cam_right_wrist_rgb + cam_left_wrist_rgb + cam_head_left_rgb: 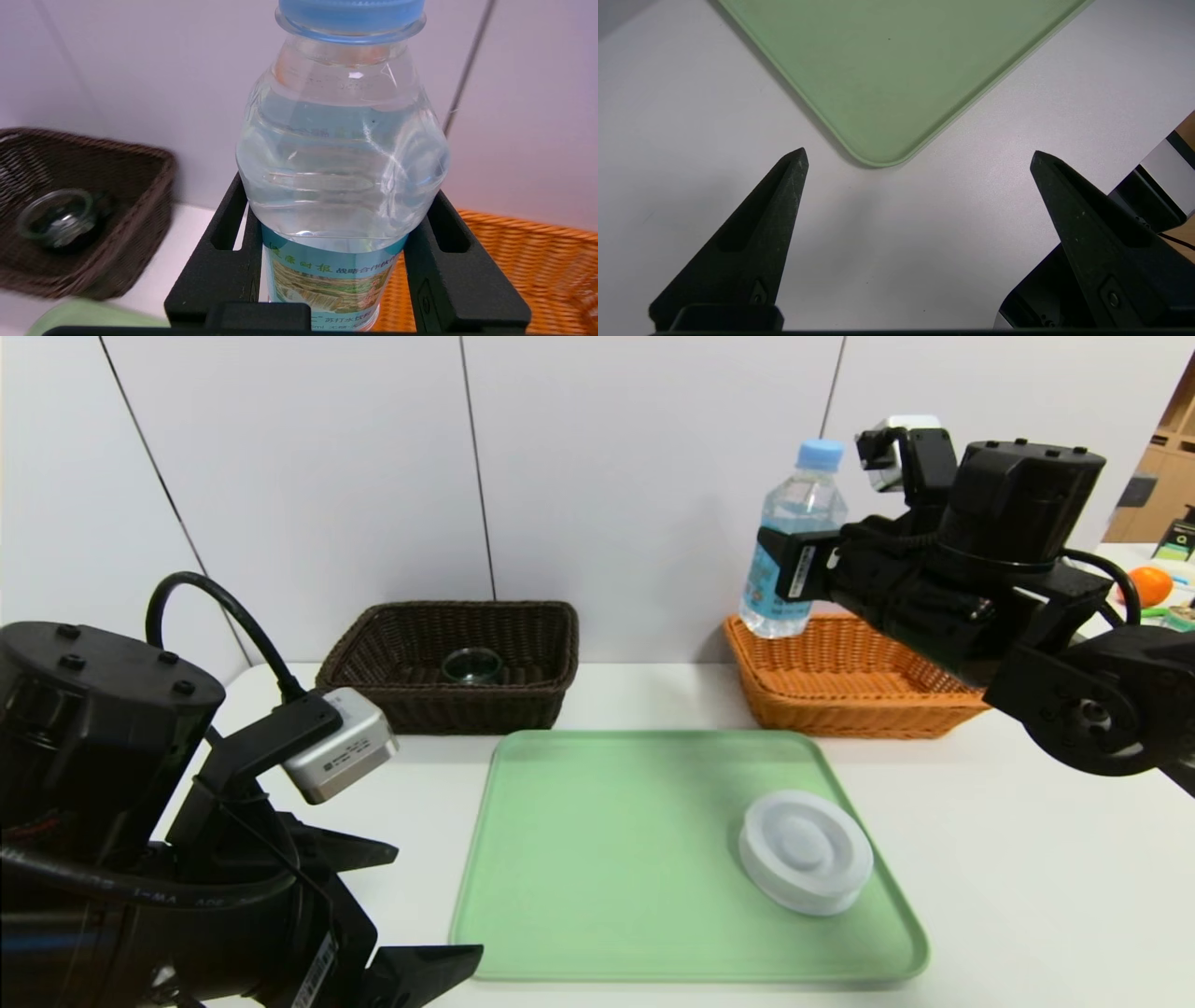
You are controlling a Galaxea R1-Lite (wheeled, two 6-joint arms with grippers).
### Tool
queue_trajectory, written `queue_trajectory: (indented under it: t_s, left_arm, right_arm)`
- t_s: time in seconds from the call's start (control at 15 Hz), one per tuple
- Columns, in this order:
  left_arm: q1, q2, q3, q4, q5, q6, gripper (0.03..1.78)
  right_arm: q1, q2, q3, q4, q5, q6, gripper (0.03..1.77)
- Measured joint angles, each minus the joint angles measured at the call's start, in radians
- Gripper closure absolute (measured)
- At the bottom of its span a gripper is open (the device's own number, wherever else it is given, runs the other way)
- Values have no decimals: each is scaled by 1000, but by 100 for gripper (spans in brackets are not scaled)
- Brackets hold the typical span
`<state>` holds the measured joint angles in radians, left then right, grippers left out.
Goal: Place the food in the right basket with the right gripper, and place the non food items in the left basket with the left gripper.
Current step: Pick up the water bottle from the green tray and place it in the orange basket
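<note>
**Two baskets, one bottle aloft over the orange one**

Two woven baskets at the far side of the pale green plastic tray [607, 859], used as landmark throughout. Beyond the tray's far-left corner: rectangular dark brown wicker left basket [523, 695], holding the small clear glass cup with black base [471, 665], upright inside. Beyond the tray's far-right corner: rectangular orange-tan wicker right basket with flared rim [840, 700].

Held above that orange basket's left end, clear of the tray: small clear plastic water bottle with light-blue cap and blue pictured label [794, 546], upright, bottom roughly level with the basket rim. Clamped at the label by the black two-finger right gripper [794, 565], one finger pressed on each side, as seen in the right wrist view on the bottle [343, 163] between the gripper [334, 261] fingers, with the brown basket [140, 233] and cup [58, 224] off to one side.

Resting on the tray's near-right part: round white plastic disc-like lid with raised rings [805, 851], flat, untouched.

Hovering off the tray's near-left corner, over the white table [1027, 859]: black left gripper with small grey box and white label [411, 915], fingers spread wide and holding nothing; same wide spread in the left wrist view [919, 158], tray corner [878, 93] just beyond the tips.
</note>
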<state>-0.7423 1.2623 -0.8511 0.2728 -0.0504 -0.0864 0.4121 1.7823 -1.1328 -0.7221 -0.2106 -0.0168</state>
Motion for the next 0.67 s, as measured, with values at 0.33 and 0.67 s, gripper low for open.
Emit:
queue_trajectory:
  t_s: [0.33,0.67]
  left_arm:
    - [1,1,1,-1,0,-1,12]
    - [6,4,1,-1,1,-2,12]
  right_arm:
    - [-158,61,-60,6,5,-24,97]
    - [-276,121,-48,5,38,-24,97]
